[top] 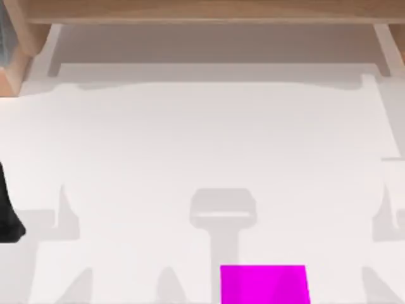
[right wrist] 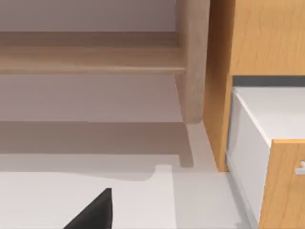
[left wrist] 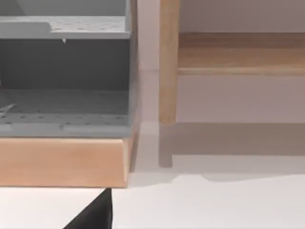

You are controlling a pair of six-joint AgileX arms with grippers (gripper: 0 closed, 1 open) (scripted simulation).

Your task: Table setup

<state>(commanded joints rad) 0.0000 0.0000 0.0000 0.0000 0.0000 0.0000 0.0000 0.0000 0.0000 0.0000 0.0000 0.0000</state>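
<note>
Table [top: 202,145], magenta pad [top: 264,284] at near edge

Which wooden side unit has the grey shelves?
The side unit in the left wrist view, at the table's far left: grey perforated shelves. The right wrist view's unit holds a white panel.

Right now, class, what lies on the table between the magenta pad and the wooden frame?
In the top view, only bare white table and shadows lie between the magenta pad and the wooden frame.
</note>
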